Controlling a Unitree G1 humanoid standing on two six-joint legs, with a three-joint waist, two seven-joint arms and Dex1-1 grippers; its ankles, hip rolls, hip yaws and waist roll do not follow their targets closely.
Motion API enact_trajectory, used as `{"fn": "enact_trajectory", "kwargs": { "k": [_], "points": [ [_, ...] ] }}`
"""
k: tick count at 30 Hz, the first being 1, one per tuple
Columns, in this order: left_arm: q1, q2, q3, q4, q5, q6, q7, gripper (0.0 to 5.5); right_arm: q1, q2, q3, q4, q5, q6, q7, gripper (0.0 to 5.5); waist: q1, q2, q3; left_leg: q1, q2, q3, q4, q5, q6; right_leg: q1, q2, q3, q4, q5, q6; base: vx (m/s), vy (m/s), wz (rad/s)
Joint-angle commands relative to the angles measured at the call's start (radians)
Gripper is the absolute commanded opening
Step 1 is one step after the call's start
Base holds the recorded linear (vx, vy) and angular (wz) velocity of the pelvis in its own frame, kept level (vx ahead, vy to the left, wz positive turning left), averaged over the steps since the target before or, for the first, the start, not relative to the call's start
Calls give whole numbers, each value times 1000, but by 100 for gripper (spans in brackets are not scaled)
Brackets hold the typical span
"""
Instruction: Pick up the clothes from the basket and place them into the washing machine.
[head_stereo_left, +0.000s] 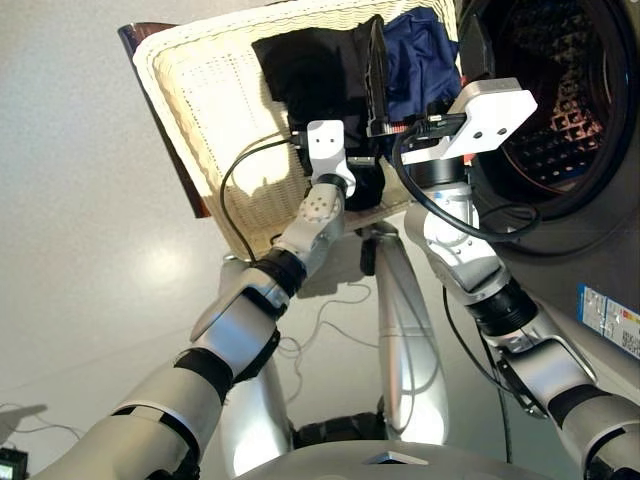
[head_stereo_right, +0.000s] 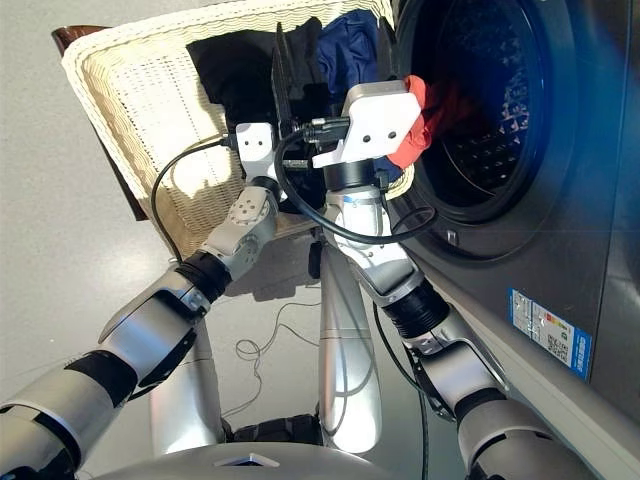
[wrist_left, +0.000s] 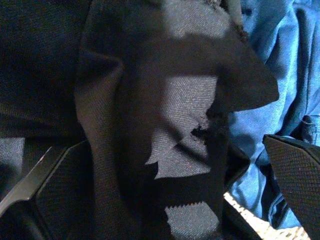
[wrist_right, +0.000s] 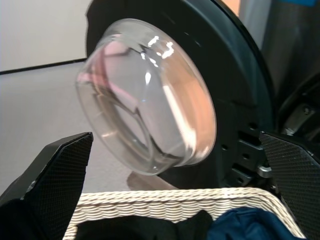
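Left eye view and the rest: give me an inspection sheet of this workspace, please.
Surface: grey floor.
Job's things: black garment and navy garment in the basket; coral-red garment at the washing machine drum mouth; door open.
Clutter: small black device with a lit green display on the floor.
Grippers: left gripper open, at the black garment; right gripper open, empty, above the basket.
Cables: black cable loops off the left wrist, another off the right; thin cord on the floor.
Surroundings: label on the machine's front.

Three garments show: one black garment (head_stereo_left: 310, 70) and one navy blue garment (head_stereo_left: 420, 60) in the one wicker basket (head_stereo_left: 200, 90); one coral-red garment (head_stereo_right: 430, 115) at the one washing machine (head_stereo_right: 500, 150); two grippers.
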Motion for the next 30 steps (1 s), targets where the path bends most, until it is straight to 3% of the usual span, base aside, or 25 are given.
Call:
{"fn": "enact_trajectory", "kwargs": {
  "k": [1,15,17,18,23,24,25,26,30],
  "points": [
    [-37,-103,-19,15,-5,-8,-28,550,8,24,-29,-136,20,-45,16,550,18,-19,-12,-23,14,11,45,0,-19,4,-10,-27,71,-50,42,0,0,0],
    [-88,-116,10,114,55,10,3,550,6,22,-17,-142,37,-48,29,550,11,-33,-18,-39,11,10,54,3,-17,-11,-8,-31,76,-43,40,0,0,0],
    [-88,-118,15,122,63,10,11,99,8,20,-16,-144,36,-48,29,550,11,-33,-18,-39,10,10,51,5,-17,-11,-7,-29,74,-42,40,0,0,0],
    [-89,-117,18,127,71,10,19,0,10,18,-15,-143,33,-47,27,550,13,-32,-18,-36,9,10,49,6,-16,-10,-8,-30,72,-42,40,0,0,0],
    [-86,-120,16,132,90,14,23,0,17,15,-14,-147,35,-48,29,550,16,-29,-19,-28,8,16,28,15,-17,-1,-11,-29,59,-35,42,-23,4,1],
    [-86,-121,14,132,94,15,25,0,18,15,-14,-147,32,-47,27,550,14,-30,-17,-39,0,17,8,57,-12,-6,-15,-29,33,5,38,0,0,0],
    [-85,-122,15,132,97,15,26,0,21,14,-13,-147,32,-47,27,550,16,-27,-18,-24,5,16,19,20,-17,5,-13,-30,49,-30,42,-112,12,3],
    [-87,-120,16,133,108,14,29,0,22,12,-14,-148,28,-48,25,550,15,-28,-16,-32,0,18,-5,63,-12,2,-16,-29,22,10,39,0,0,0],
    [-82,-102,25,140,153,13,45,0,37,4,-18,-146,15,-53,18,550,17,-23,-14,-2,-5,24,-59,81,-11,31,-19,-27,-21,31,40,-27,2,3]
  ]
}}
